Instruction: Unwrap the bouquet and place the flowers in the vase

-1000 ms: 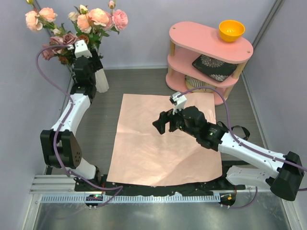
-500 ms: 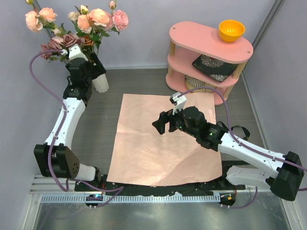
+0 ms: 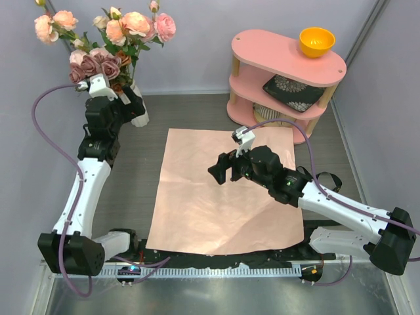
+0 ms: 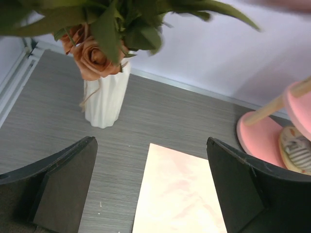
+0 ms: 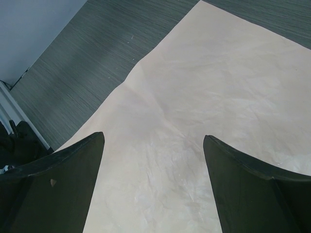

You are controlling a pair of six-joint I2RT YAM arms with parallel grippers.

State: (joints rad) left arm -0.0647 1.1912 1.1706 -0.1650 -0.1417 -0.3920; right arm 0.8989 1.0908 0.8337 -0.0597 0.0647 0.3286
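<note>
a: at the far left corner of the table (image 3: pixel 131 177) we see the flowers (image 3: pixel 134 25) standing in the vase (image 4: pixel 104 99), stems down and blooms fanned out above it.
b: we agree. a rust rose (image 4: pixel 95 56) droops right over the vase's mouth, and green leaves hide the rim from the left wrist view.
a: and the left gripper (image 4: pixel 150 160)?
b: we find its jaws spread wide with nothing between them. it hangs on the near side of the vase, facing it and apart from it.
a: what about the right gripper (image 5: pixel 153 145)?
b: we see that one gaping too, empty, held above the pink paper (image 3: pixel 223 197).
a: we see the paper lying flat and unfolded in the middle of the table, with a few soft creases across it.
b: on the far right we spot a pink shelf (image 3: pixel 289 56) with an orange bowl (image 3: pixel 316 41) on its top tier, well apart from the vase.
</note>
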